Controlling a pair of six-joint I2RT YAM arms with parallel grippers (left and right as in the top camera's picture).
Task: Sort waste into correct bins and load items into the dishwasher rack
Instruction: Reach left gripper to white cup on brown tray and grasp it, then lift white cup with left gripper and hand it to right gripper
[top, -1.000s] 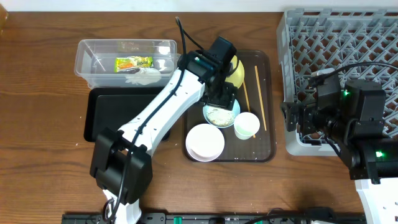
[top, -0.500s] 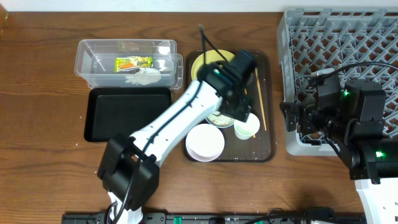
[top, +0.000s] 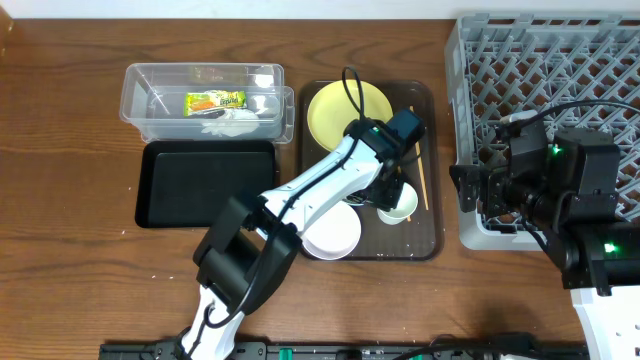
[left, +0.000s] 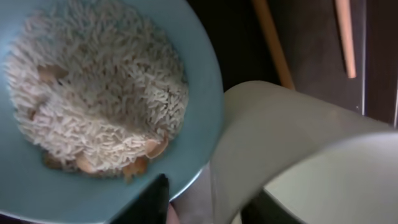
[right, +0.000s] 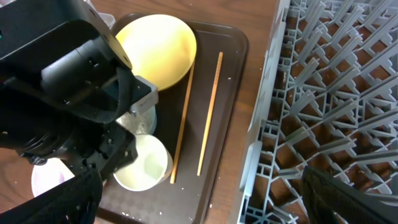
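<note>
Since earlier, our left gripper (top: 393, 194) shifts off the light blue bowl (left: 202, 81) and down to the small white cup (left: 298, 146); we cannot tell its grip. Loading seems next.

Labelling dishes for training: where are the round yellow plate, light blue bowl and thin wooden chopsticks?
round yellow plate (top: 335, 115), overhead, its centre
light blue bowl (left: 205, 93), left wrist, bare inner wall
thin wooden chopsticks (right: 210, 112), right wrist, right stick's middle

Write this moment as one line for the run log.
left claw: at small white cup rim, grip unclear | right claw: open, by dishwasher rack | light blue bowl: rice inside | wrapper: in clear tub
</note>
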